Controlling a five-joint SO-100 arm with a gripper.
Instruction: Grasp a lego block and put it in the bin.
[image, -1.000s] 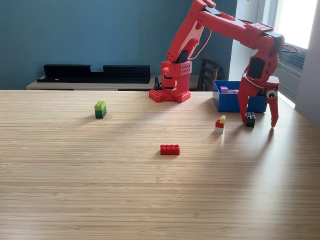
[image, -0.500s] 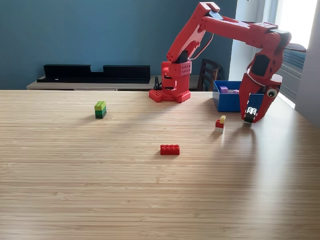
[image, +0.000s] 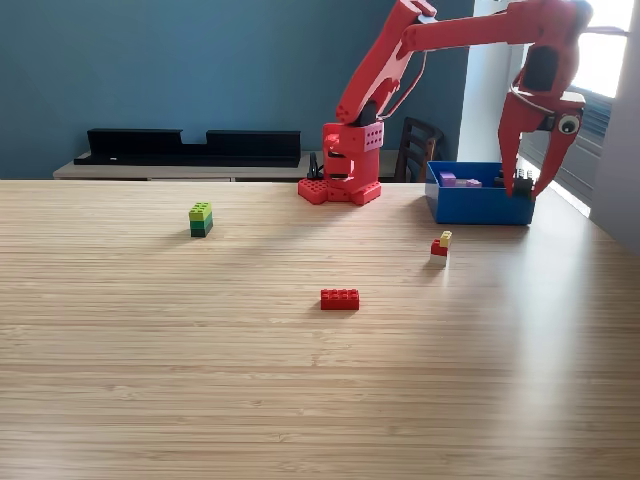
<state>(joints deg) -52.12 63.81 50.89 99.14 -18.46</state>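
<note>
Black lego block (image: 522, 181) sitting between my jaws (image: 530, 187), jaws clamped, hovering over blue bin (image: 476, 204) at surface's far right (exterior view). Drop step; next, lift clear, go for red block (image: 340, 298).

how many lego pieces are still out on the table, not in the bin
3: a green stack at the exterior view's left, a flat red block near the centre, and a small red-and-yellow cluster in front of the blue bin. More sit inside the bin, partly hidden.
</note>
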